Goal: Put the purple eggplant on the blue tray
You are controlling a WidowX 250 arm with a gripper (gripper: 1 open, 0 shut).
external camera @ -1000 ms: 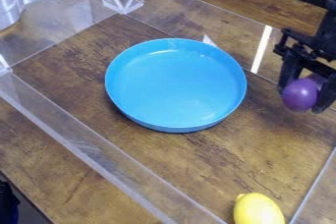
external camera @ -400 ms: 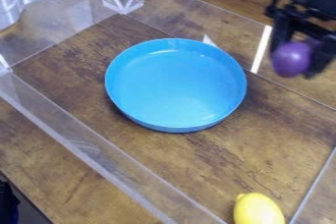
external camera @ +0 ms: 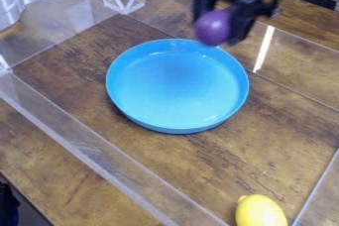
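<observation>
The wooden surface (external camera: 272, 121) is carrying the blue tray (external camera: 177, 84), which is lying bare at its middle. The pincer (external camera: 219, 17) is gripping the purple eggplant (external camera: 213, 26) in the air above the tray's far rim. The carrying step seems underway; next it likely needs lowering over the tray's middle, then letting go. A yellow lemon (external camera: 261, 211) is sitting near the front edge.

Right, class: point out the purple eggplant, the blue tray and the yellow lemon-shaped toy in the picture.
purple eggplant (external camera: 212, 26), camera view, its rounded lower body below the gripper.
blue tray (external camera: 133, 106), camera view, its raised left rim.
yellow lemon-shaped toy (external camera: 261, 211), camera view, its middle.
</observation>
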